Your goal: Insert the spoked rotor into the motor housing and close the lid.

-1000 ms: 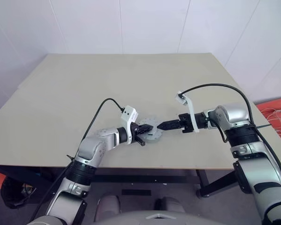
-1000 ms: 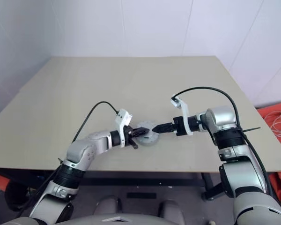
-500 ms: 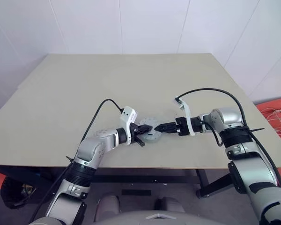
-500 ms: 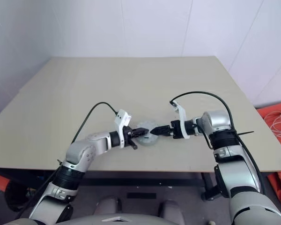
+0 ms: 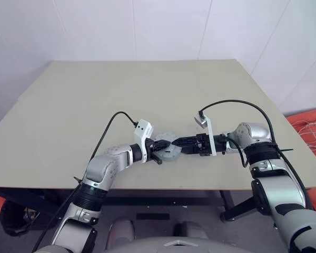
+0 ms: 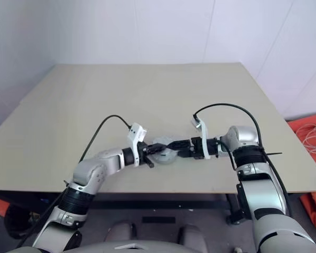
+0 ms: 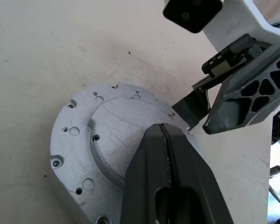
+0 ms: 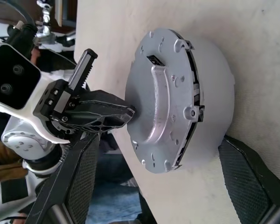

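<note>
The motor housing (image 8: 214, 93) stands near the table's front edge, between my two arms. The lid (image 7: 98, 140) lies on top of it, silver face up, with its dark rim showing at the seam. The spoked rotor is hidden. My left gripper (image 5: 166, 144) is shut, and its joined fingertips (image 7: 165, 158) press on the raised middle of the lid. My right gripper (image 5: 178, 143) comes in from the right and is open. Its fingers (image 8: 79, 177) stand one above the other at the housing's right side, the lower one close to its wall.
The beige table (image 5: 147, 89) stretches bare behind the housing. Its front edge (image 5: 163, 187) runs just below both grippers. Black cables loop over each forearm. An orange thing with white cords (image 5: 310, 124) lies on the floor past the table's right edge.
My right gripper has moved left to the housing and rolled, so its open fingers now stand one above the other at its right side. The left gripper has stayed shut on the lid's top.
</note>
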### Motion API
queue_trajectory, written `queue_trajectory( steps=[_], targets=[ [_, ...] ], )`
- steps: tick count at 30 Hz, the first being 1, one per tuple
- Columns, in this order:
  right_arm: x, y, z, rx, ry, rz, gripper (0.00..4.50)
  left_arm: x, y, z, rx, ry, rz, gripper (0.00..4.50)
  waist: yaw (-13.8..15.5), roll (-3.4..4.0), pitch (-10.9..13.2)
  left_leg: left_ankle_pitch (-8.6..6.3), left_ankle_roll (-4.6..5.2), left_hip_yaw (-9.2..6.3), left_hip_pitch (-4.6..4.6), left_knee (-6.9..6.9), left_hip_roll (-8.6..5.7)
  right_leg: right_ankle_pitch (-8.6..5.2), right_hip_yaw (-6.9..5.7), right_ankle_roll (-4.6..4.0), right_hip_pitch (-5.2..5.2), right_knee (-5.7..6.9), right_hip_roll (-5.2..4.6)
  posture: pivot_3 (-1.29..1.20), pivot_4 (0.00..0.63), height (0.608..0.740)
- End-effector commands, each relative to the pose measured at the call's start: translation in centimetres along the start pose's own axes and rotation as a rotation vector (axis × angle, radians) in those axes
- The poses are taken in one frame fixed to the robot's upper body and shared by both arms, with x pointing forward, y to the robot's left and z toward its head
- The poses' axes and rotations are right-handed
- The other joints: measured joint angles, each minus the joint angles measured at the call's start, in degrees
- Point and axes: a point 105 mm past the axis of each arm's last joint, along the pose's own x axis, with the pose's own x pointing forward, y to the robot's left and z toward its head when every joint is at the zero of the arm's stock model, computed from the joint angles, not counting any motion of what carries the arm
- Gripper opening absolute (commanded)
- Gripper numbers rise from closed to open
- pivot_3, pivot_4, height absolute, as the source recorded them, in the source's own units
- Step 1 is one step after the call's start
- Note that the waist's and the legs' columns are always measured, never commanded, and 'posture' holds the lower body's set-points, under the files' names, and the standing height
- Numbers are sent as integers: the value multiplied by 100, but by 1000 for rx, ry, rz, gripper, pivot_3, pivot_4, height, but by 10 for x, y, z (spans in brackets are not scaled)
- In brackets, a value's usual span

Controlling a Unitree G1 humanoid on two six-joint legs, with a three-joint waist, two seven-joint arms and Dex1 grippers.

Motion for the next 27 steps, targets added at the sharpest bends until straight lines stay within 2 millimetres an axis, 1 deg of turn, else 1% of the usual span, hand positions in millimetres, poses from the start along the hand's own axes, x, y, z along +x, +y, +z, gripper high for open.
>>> queue_trajectory(
  steps=[1, 8, 11, 14, 22, 23, 27],
  targets=[
    [14, 30, 11, 6, -33, 161, 4477, -2, 7, -17, -36, 58, 47, 0, -16, 0, 0, 0, 0, 2, 0, -2, 2, -1, 0, -1, -1, 0, 1, 0, 0, 740],
    [16, 38, 17, 34, -83, 194, 4477, -3, 6, -18, -39, 58, 51, 0, -113, 1, 0, 2, -3, 6, 1, -13, 4, -2, 0, -2, -11, 2, 3, 0, 0, 740],
    [18, 39, 14, 40, -82, 190, 4477, -3, 6, -18, -41, 59, 50, 0, -114, 1, 1, 4, -6, 7, 0, -16, 4, -2, 0, -3, -15, 2, 3, 0, 0, 740],
    [19, 41, 12, 48, -77, 192, 3883, -3, 6, -19, -43, 60, 50, 0, -110, 1, 1, 10, -17, 8, -1, -19, 4, -3, 0, -6, -17, 1, 3, 0, 0, 740],
    [18, 42, 4, 69, -54, 194, 1345, -4, 6, -20, -49, 56, 53, 0, -107, 3, 1, 18, -31, 11, 2, -29, 6, -9, 1, -2, -15, 2, 5, 0, 0, 740],
    [18, 42, 3, 70, -53, 193, 1187, -4, 6, -20, -49, 56, 53, 0, -103, 3, 1, 19, -32, 11, 4, -29, 6, -23, 0, 22, -15, 2, 5, 0, 0, 740],
    [18, 41, 1, 74, -51, 199, 1168, -5, 6, -21, -52, 55, 56, 0, -101, 3, 1, 21, -36, 11, 5, -28, 5, -25, 0, 27, -16, 2, 4, 0, 0, 740]
  ],
)
